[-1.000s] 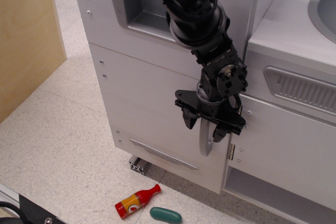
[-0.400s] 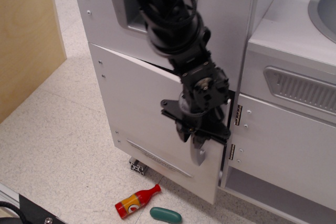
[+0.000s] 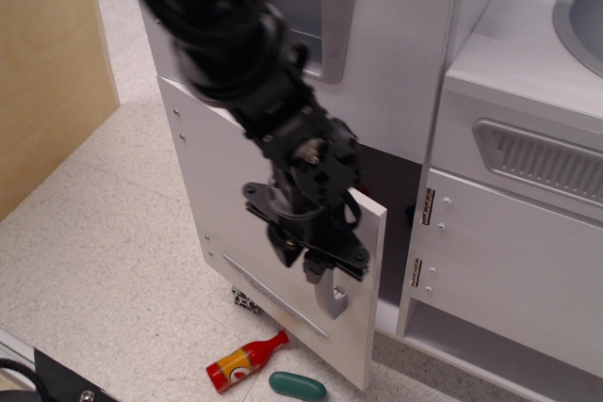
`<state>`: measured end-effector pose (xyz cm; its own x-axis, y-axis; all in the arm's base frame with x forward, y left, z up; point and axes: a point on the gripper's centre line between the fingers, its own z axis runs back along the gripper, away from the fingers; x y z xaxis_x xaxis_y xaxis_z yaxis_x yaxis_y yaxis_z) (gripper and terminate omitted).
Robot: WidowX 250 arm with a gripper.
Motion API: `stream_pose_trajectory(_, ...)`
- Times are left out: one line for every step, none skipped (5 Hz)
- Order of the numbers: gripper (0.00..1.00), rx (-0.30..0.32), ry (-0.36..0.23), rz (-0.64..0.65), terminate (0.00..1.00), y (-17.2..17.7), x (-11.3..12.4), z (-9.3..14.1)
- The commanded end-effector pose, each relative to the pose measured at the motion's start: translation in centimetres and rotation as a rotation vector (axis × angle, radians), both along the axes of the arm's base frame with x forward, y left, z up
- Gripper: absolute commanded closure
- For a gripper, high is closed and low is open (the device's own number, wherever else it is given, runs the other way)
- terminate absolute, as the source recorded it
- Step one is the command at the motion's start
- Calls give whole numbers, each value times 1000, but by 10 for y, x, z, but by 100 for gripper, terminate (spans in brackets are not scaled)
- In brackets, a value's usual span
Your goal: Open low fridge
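Well under way: low fridge [image 3: 221, 204] door at centre frame swung out on its left edge, dark interior showing at its right, though not yet wide open. Gripper [image 3: 313, 249] at the curved grey handle [image 3: 330, 297] near the door's free edge. Left to do: more outward pull for full opening

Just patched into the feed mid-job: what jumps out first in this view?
The black arm fills the centre, its gripper at the curved grey handle of the low fridge, whose door stands swung partly open with a dark gap showing at its right edge. On the speckled floor just below the door lie a red toy bottle and a green oval piece.
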<state>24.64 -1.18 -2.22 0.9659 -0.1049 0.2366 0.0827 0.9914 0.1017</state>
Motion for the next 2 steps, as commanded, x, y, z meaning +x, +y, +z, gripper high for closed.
stream_pose_trajectory(0,-118,-23,-17,0,18,-10,82)
stream_pose_trajectory(0,-175,-43,-4,0,9,4,102)
